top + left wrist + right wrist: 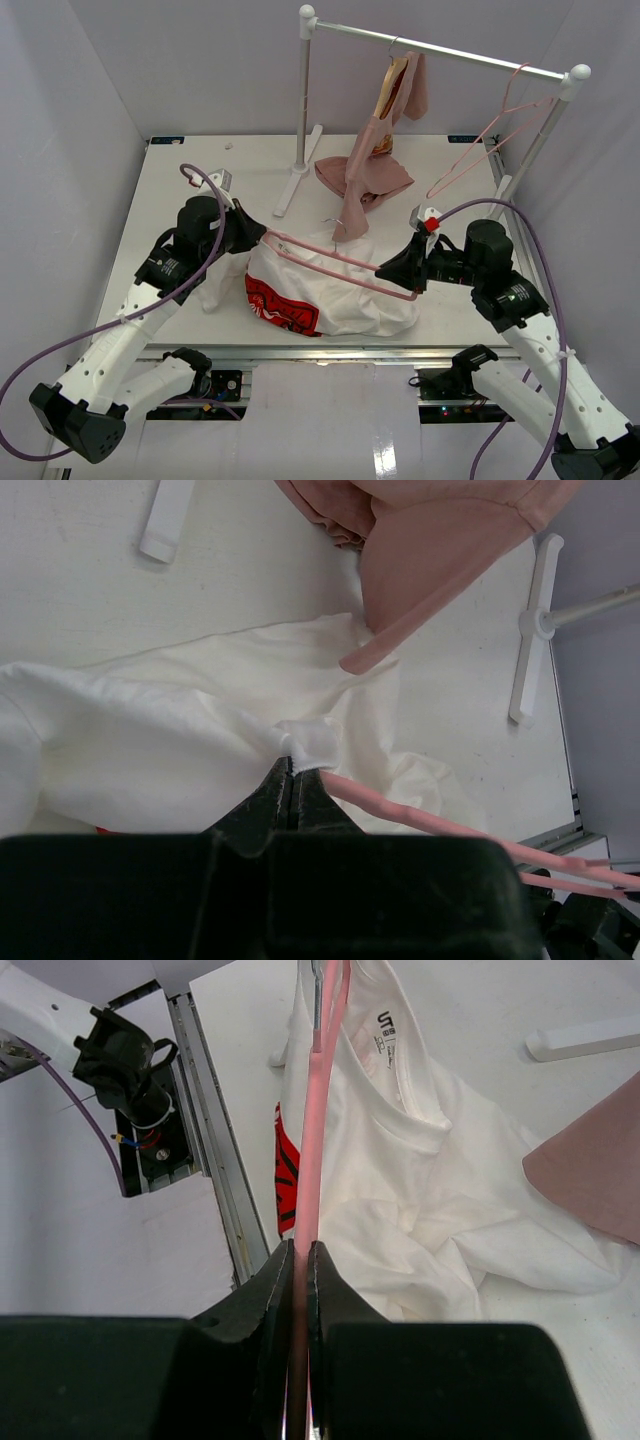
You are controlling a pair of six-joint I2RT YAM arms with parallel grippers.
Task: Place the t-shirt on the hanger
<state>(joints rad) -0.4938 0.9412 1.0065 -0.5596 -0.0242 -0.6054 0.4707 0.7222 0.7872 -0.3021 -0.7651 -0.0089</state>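
right wrist: "ut" neck label [386, 1026], right gripper [302, 1248] tight on hanger [318, 1110], left gripper [291, 768] tight on t-shirt [150, 750]

A: Where does the top view stand?
B: High behind both arm bases, fixed, tilted down over the whole white tabletop [250, 160] to the silver garment rail [450, 50] at its far end.
A: And the wrist views?
B: Each sits close behind its own fingers, the black left gripper [293, 770] and black right gripper [302, 1252], looking along them. All three views share the white cloth t-shirt with red print [350, 300] and the thin light-pink hanger [317, 1110].
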